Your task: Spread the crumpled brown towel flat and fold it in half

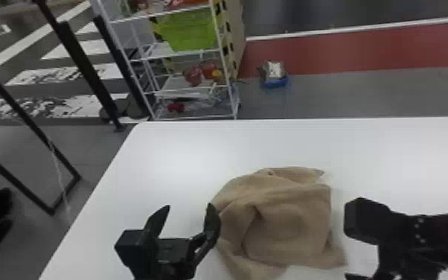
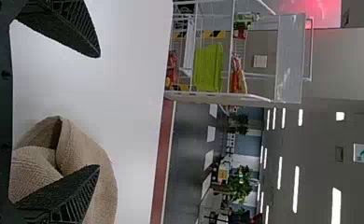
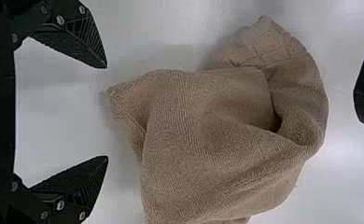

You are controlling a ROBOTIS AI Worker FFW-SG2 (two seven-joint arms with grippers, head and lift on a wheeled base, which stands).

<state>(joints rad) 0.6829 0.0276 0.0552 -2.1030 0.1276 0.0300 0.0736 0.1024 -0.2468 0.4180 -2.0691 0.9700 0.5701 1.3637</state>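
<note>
Brown, crumpled cloth is seen on the white table (image 1: 182, 156): the towel (image 1: 290, 223) is heaped between the two hands, to the right of the left hand (image 1: 189, 207) and to the left of the right hand (image 1: 368, 223). It is neither spread nor folded in half. Its folds are bunched toward the left hand, and a pointed corner is turned toward the right hand, just beyond the gap between the fingertips. A patterned woven band (image 3: 269, 49) is shown along one end.

The left hand is opened wide, with nothing gripped; one finger (image 1: 212, 223) is seen over the towel's near side, while the other is set apart from it, above bare table. The right hand is also opened wide, and nothing is held by it.

Ahead of the left hand, past the table's far edge, a white wire rack (image 1: 186, 53) is seen, with a green bin (image 1: 189, 29) placed on it.
</note>
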